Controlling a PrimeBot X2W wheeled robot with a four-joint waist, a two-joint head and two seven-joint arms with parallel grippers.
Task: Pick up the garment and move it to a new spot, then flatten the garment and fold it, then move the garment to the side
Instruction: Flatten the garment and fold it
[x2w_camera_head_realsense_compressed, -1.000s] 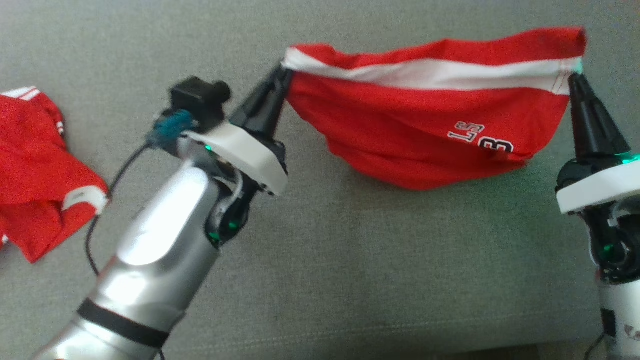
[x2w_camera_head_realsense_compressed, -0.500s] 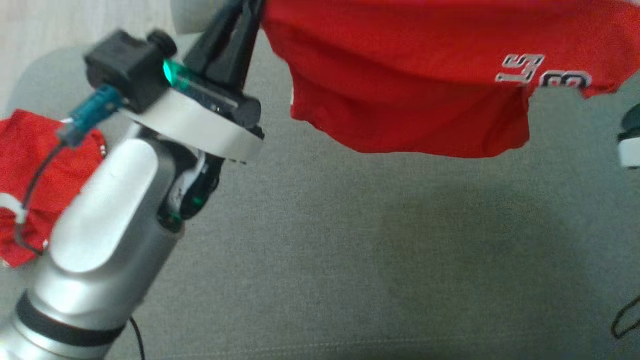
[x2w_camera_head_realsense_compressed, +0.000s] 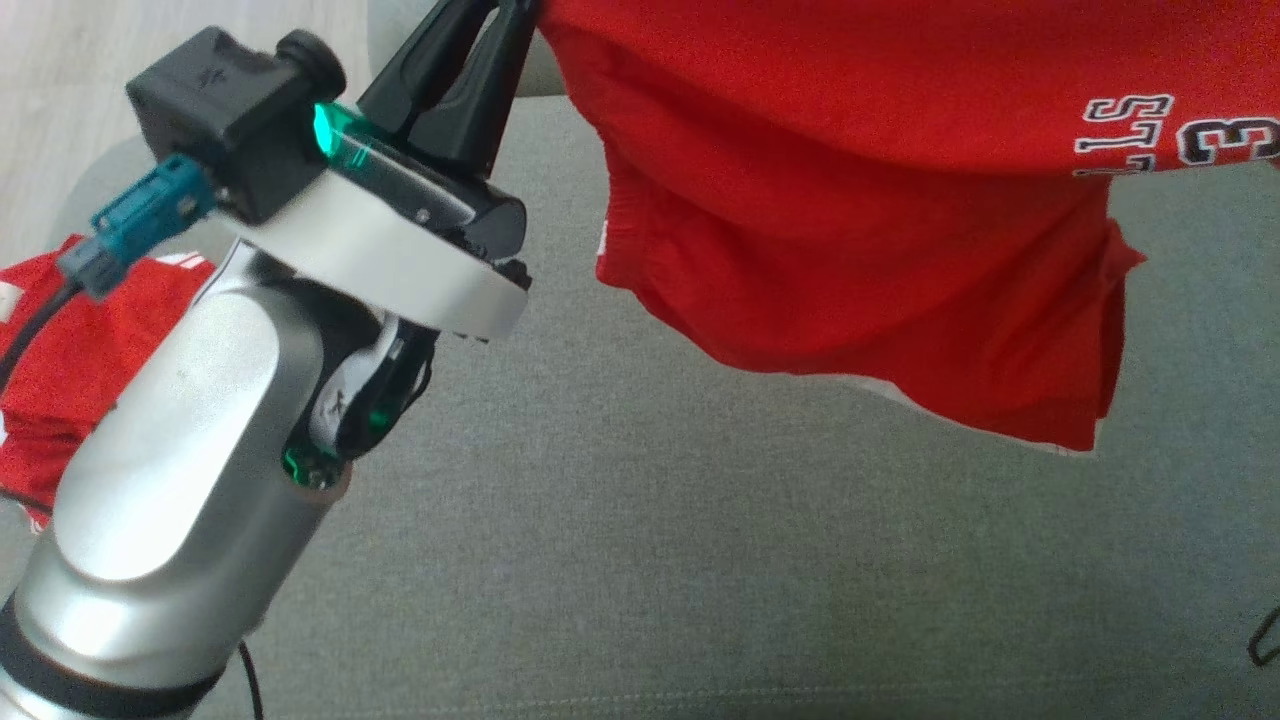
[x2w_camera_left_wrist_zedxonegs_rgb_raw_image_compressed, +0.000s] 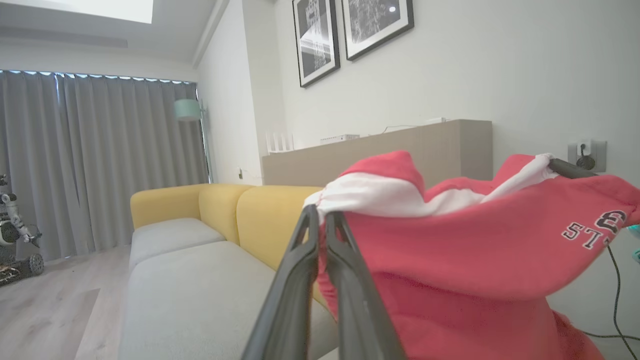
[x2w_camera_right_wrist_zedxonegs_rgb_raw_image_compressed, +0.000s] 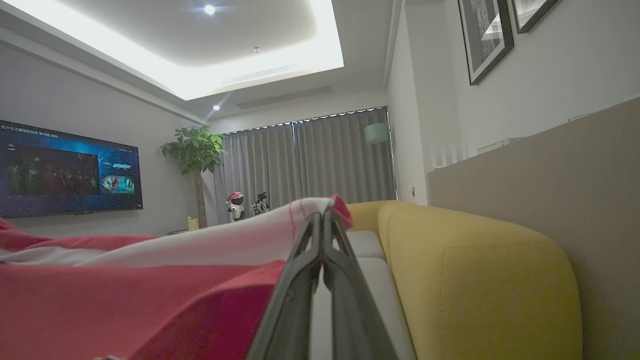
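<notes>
A red garment (x2w_camera_head_realsense_compressed: 860, 200) with a white band and black-and-white lettering hangs in the air above the grey sofa seat (x2w_camera_head_realsense_compressed: 700, 560). My left gripper (x2w_camera_head_realsense_compressed: 505, 15) is shut on its left upper corner at the top of the head view. In the left wrist view the left gripper (x2w_camera_left_wrist_zedxonegs_rgb_raw_image_compressed: 321, 216) pinches the white band of the garment (x2w_camera_left_wrist_zedxonegs_rgb_raw_image_compressed: 465, 260). My right gripper (x2w_camera_right_wrist_zedxonegs_rgb_raw_image_compressed: 321, 216) is shut on the white band at the other corner of the garment (x2w_camera_right_wrist_zedxonegs_rgb_raw_image_compressed: 130, 295). The cloth droops between the two grippers.
A second red garment (x2w_camera_head_realsense_compressed: 70, 340) with white stripes lies on the seat at the far left, partly behind my left arm. A yellow sofa back (x2w_camera_right_wrist_zedxonegs_rgb_raw_image_compressed: 480, 280) runs along a beige wall ledge. A black cable (x2w_camera_head_realsense_compressed: 1265, 640) shows at the right edge.
Both grippers have lifted the garment off the seat and it now hangs higher and closer to the head camera. The head view has shifted too, and the right gripper has left it.
</notes>
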